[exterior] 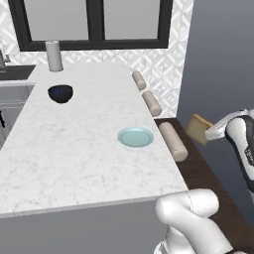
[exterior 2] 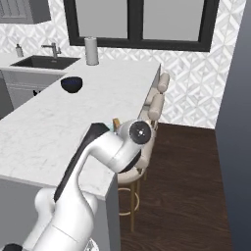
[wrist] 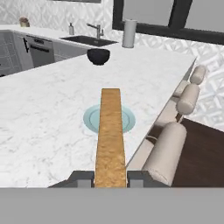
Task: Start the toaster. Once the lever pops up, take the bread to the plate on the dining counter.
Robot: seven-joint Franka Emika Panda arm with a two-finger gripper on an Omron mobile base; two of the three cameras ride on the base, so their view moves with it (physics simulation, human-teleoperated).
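My gripper (wrist: 110, 177) is shut on the bread (wrist: 110, 135), a tan slice seen edge-on that runs up the middle of the hand view. In the left base view the bread (exterior: 199, 128) hangs in the gripper (exterior: 212, 132) off the dining counter's (exterior: 74, 149) right edge, above the stools. The pale-blue plate (exterior: 135, 137) lies on the marble near that edge, left of the bread and apart from it. From the hand, the plate (wrist: 89, 119) sits behind and below the slice. The toaster is out of view.
A dark blue bowl (exterior: 60, 93) and a paper towel roll (exterior: 54, 55) stand farther back on the counter. Three padded stools (exterior: 172, 141) line its right side over a dark wood floor. A sink with a faucet (exterior 2: 44, 61) is at the back left.
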